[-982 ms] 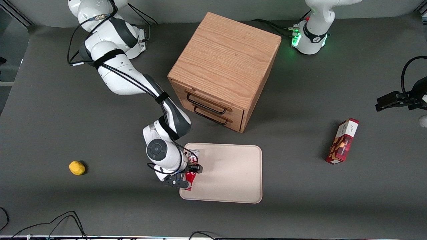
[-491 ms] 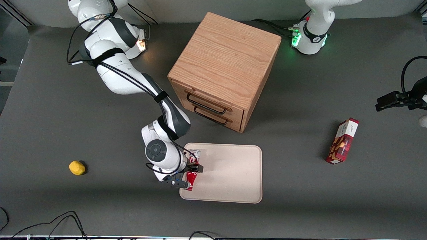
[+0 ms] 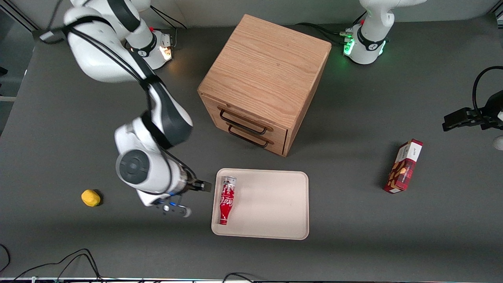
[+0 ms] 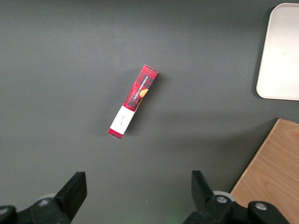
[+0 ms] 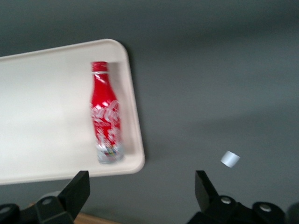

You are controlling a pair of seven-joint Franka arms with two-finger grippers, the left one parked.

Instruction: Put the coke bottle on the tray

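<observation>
The coke bottle [image 3: 226, 199] lies flat on the pale beige tray [image 3: 271, 204], along the tray's edge nearest the working arm, silver end pointing away from the front camera. It also shows in the right wrist view [image 5: 105, 112], lying on the tray [image 5: 46, 116]. My gripper [image 3: 192, 198] is open and empty, raised above the bare table beside the tray, toward the working arm's end. In the right wrist view the gripper [image 5: 142, 191] spans bare table next to the tray's corner.
A wooden two-drawer cabinet [image 3: 263, 84] stands farther from the front camera than the tray. A yellow lemon-like object [image 3: 90, 197] lies toward the working arm's end. A red snack box [image 3: 403, 166] lies toward the parked arm's end, also in the left wrist view [image 4: 133, 101].
My gripper has let go of the coke bottle, risen and pulled away from the tray toward the working arm's end. The bottle now lies alone on the tray.
</observation>
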